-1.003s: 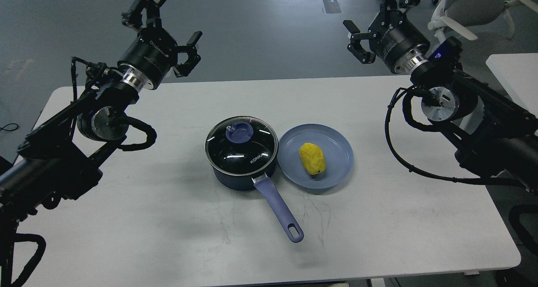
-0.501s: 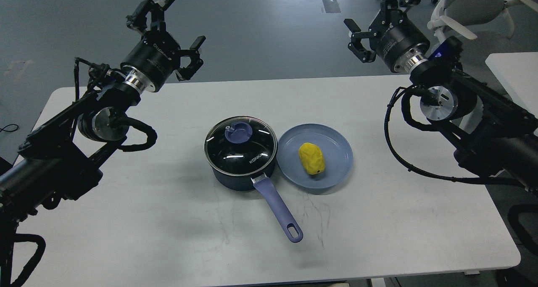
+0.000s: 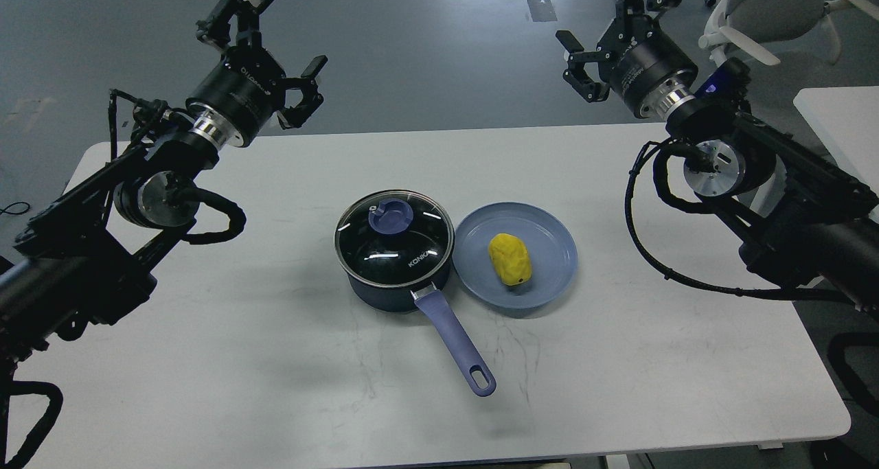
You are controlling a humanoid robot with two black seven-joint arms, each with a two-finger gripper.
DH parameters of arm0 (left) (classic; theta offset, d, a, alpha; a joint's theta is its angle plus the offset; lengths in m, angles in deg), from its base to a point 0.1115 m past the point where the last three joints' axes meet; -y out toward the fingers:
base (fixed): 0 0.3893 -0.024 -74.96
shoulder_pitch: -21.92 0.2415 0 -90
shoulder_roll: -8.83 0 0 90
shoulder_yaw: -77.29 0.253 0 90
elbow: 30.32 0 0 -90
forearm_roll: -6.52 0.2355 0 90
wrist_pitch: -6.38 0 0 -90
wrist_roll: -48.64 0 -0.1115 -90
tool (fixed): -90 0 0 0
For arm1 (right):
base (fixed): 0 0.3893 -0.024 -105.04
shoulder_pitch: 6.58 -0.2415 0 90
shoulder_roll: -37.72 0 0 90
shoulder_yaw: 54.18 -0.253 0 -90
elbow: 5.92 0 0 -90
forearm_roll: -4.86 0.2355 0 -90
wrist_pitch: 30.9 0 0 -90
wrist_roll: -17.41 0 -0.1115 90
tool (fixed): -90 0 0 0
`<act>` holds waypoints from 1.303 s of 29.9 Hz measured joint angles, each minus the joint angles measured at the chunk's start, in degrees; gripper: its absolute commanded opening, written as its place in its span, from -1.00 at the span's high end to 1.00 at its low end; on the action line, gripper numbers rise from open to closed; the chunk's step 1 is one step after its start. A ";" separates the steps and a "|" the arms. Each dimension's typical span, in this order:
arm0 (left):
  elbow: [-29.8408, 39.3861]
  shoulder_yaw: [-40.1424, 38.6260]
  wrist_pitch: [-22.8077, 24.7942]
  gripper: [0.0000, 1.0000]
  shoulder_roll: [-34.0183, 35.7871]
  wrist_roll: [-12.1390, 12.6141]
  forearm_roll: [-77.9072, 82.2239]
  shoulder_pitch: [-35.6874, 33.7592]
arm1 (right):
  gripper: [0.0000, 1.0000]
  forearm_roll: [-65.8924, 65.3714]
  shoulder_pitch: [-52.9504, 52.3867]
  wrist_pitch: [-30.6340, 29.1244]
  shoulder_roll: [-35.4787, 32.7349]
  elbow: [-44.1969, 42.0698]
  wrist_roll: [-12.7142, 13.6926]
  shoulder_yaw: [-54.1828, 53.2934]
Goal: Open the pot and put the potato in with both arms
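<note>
A dark blue pot stands at the middle of the white table. Its glass lid with a blue knob is on it, and its blue handle points toward the front. A yellow potato lies on a blue plate touching the pot's right side. My left gripper is open and empty, high above the table's far left. My right gripper is open and empty, high above the far right.
A grey office chair stands past the table at the top right. A second white table's corner shows at the right edge. Grey floor lies beyond the far edge.
My left arm barely moved. My right gripper also barely moved. The pot, lid, plate and potato have not moved.
</note>
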 measured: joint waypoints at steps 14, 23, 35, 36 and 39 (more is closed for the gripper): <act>0.21 -0.46 0.54 -0.96 1.19 -0.77 -0.08 0.63 | -1.00 0.02 -0.12 -2.32 -0.36 -0.01 -0.04 0.05; 0.23 -0.42 0.22 -0.96 1.74 -0.64 1.28 0.72 | -1.00 0.02 -0.07 -2.27 -0.88 0.02 -0.04 0.00; 7.83 0.12 -5.01 -0.96 9.94 -11.55 45.81 -1.83 | -1.00 -0.07 0.68 -2.32 -1.73 -1.84 -0.04 0.08; 8.31 0.55 -6.07 -0.96 9.65 -11.67 48.23 -1.85 | -1.00 -0.07 0.85 -2.33 -1.73 -2.27 -0.04 0.11; 9.21 3.21 -10.63 -0.95 8.71 -11.75 57.93 -2.52 | -1.00 -0.02 1.63 -2.41 -1.73 -3.63 -0.04 0.11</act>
